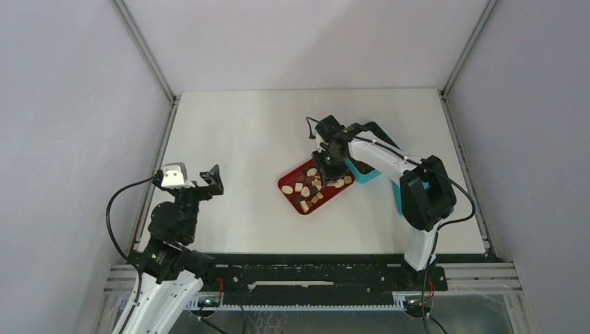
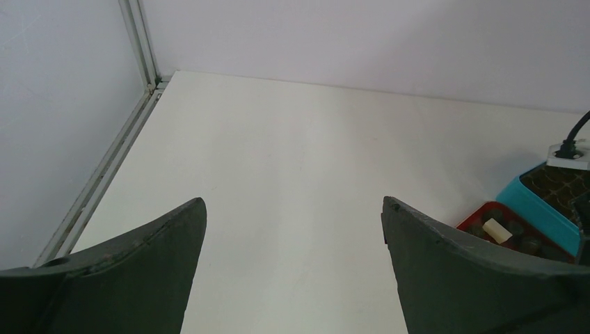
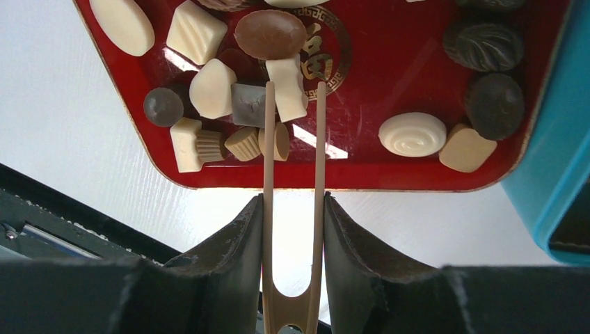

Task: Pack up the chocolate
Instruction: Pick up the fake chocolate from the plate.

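The chocolate [image 3: 412,133], a scatter of small bite-size pieces in dark brown, tan and cream-white, is spread over a glossy red rectangular tray [image 3: 417,76] on the white tabletop [image 3: 69,139], with a teal box [image 3: 556,139] set against the tray's far right edge. The right end effector [image 3: 292,209] is closed on a pair of tan wooden V-shaped tongs [image 3: 268,174], whose two arms are pressed partway together and pointed straight ahead over the tray. One cream-white blocky piece [image 3: 289,87] is framed directly between the two tong tips. Its long axis is judged to run nearly parallel to the tong arms, so it would be pinched across its short side. A grey piece and a tan cup-shaped piece are crowded just beside the left tong arm, and a nudge to them is a risk. Whether the tips are touching the tray cannot be told. From this piece the box lies to the right in the wrist view. The left end effector [image 2: 292,202] is spread wide with nothing in it, well apart at the tabletop's left side, so the right arm is by far the nearer.
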Tool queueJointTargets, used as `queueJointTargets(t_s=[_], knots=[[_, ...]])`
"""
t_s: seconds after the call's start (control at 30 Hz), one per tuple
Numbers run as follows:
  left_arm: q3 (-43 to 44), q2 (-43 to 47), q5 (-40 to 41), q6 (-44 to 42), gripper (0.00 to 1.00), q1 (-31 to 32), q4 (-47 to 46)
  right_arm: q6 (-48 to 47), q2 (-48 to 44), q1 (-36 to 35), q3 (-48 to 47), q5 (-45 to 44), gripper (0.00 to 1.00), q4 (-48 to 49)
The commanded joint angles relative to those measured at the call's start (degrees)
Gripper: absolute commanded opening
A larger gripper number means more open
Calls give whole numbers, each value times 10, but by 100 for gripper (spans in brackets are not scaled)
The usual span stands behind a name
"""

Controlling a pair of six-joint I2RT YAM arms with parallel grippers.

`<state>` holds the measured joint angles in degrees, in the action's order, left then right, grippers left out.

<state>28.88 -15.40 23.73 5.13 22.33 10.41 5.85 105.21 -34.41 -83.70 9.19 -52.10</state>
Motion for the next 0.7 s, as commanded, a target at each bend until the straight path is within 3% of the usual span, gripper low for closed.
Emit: queueJointTargets(t_s=[0.0, 0.3, 0.67], knots=[[17, -6, -10, 4, 100, -5, -12, -7, 15, -9, -29, 11, 40, 19], [17, -8, -14, 5, 100, -6, -12, -11, 42, -12, -35, 1, 35, 8], [17, -7, -15, 5, 100, -6, -9, -12, 0, 15, -8, -25, 0, 1]])
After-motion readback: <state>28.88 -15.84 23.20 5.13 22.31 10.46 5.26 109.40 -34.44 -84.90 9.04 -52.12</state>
